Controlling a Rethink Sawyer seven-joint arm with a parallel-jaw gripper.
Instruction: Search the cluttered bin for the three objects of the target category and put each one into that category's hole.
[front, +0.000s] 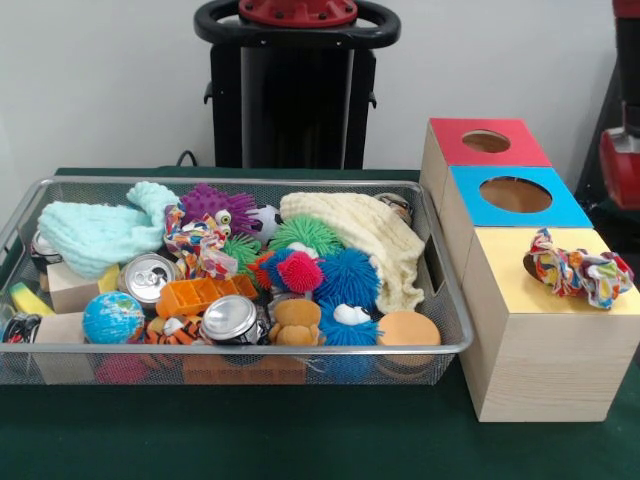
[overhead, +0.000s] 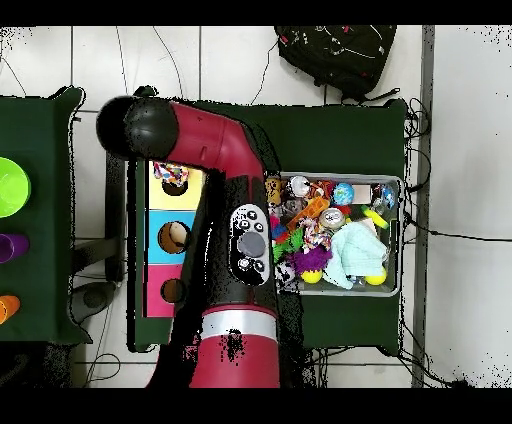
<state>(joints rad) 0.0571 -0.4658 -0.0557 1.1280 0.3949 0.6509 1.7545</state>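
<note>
The wire mesh bin (front: 300, 349) sits at the left of the table, full of toys; it also shows in the overhead view (overhead: 399, 240). One spotted knotted cloth (front: 578, 270) lies on the yellow top (front: 545, 295) of the nearest box, over the hole, whose dark edge (front: 529, 264) just shows; the overhead view shows this cloth (overhead: 176, 175) too. A second knotted cloth (front: 198, 242) lies in the bin between the mint cloth and the spiky balls. I see no third one. The red arm (overhead: 215, 150) reaches over the boxes. The gripper itself does not show.
The blue-topped box (front: 555, 210) and red-topped box (front: 450, 145) stand behind the yellow one. The bin also holds cans (front: 230, 318), a globe ball (front: 113, 318), spiky balls (front: 348, 275), a cream cloth (front: 370, 235). A red arm part (front: 625, 160) hangs at the right edge.
</note>
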